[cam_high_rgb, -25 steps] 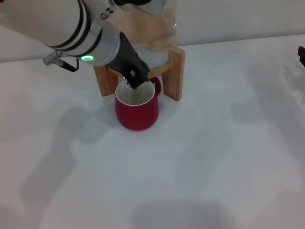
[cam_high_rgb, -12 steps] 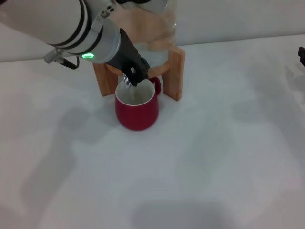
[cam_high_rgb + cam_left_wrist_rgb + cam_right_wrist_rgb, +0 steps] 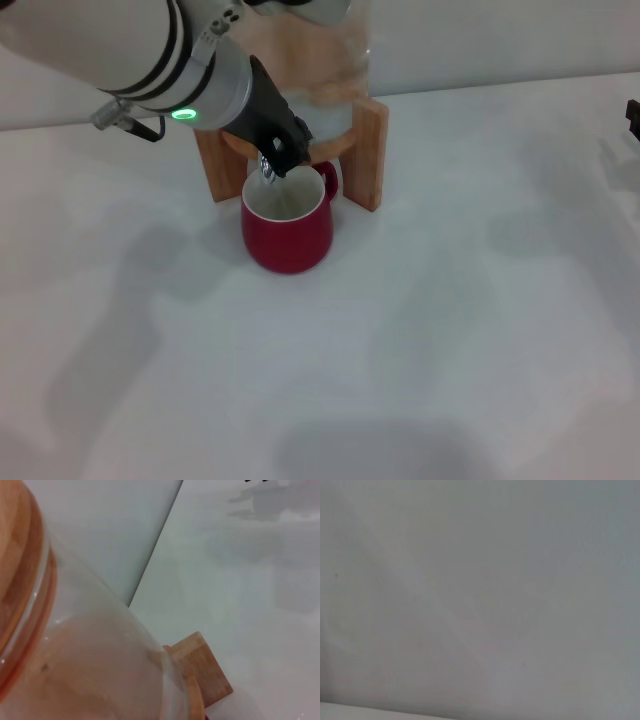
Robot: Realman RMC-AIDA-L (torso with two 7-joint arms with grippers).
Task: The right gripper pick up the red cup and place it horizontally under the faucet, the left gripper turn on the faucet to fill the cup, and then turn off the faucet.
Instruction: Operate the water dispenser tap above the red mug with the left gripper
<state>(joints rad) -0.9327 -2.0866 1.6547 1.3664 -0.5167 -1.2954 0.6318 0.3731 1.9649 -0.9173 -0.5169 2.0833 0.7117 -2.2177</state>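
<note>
The red cup (image 3: 290,235) stands upright on the white table, its mouth right under the faucet (image 3: 267,171), handle toward the wooden stand (image 3: 368,150). The glass dispenser (image 3: 325,70) sits in that stand. My left gripper (image 3: 279,152) reaches down from the upper left with its green ring lit; its black fingers are together and the tip rests at the faucet's lever, just above the cup's rim. I cannot tell whether water is running. Of my right gripper (image 3: 633,115) only a black bit shows at the far right edge, well away from the cup.
The left wrist view shows the dispenser's glass wall (image 3: 90,670), its wooden lid (image 3: 20,580) and a corner of the stand (image 3: 205,667). The right wrist view shows only plain white surface. White table (image 3: 450,330) spreads in front and to the right of the cup.
My left gripper's tip has barely moved at the faucet. The cup and the right arm have not moved.
</note>
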